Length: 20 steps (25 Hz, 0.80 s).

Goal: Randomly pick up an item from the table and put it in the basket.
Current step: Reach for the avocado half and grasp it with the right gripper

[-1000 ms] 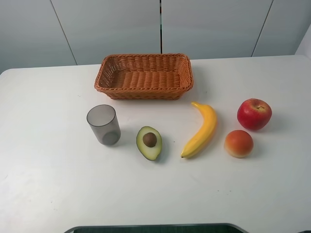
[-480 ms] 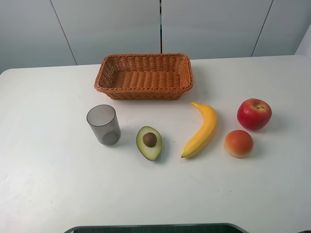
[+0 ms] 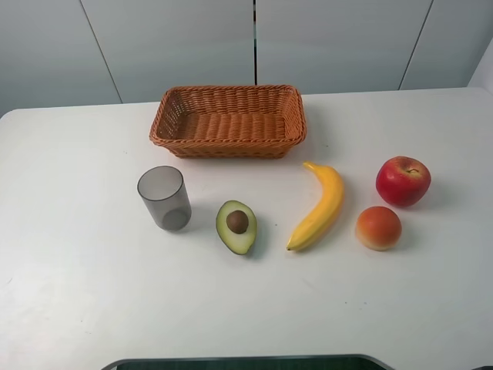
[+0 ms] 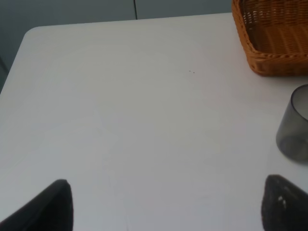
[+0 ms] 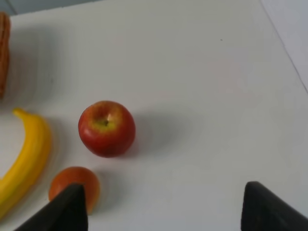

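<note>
Wide apart and holding nothing, the left gripper and the right gripper both stay out of the high view. I see the avocado half lying flesh-up just left of centre on the table, below the basket, which holds nothing. By my reckoning nothing is done yet: approach, grasp, carry and drop all remain.

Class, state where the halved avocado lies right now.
In the exterior high view the avocado lies cut side up just left of centre, between the grey cup and the banana, nearer the camera than the basket.
</note>
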### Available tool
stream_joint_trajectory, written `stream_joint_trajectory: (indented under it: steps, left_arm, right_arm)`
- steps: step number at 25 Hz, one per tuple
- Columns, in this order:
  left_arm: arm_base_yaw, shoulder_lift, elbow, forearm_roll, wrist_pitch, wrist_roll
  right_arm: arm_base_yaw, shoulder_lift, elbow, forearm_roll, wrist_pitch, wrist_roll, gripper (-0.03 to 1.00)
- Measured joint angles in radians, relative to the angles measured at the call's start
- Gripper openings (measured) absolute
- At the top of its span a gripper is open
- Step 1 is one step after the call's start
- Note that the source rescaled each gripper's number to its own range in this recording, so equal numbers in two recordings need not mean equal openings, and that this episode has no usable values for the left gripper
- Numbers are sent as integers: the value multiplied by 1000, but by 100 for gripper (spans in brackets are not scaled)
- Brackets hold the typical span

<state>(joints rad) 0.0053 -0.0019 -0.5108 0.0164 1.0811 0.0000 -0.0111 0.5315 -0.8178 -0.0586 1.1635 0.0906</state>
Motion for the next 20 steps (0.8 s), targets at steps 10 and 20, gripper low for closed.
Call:
stream_joint_trajectory:
  steps: [10, 20]
  left_arm:
    - [0, 0, 0, 0, 0, 0]
    - [0, 0, 0, 0, 0, 0]
  right_arm:
    - [426, 404, -62, 7, -62, 66, 30]
    - [841, 912, -226, -78, -185, 178, 99]
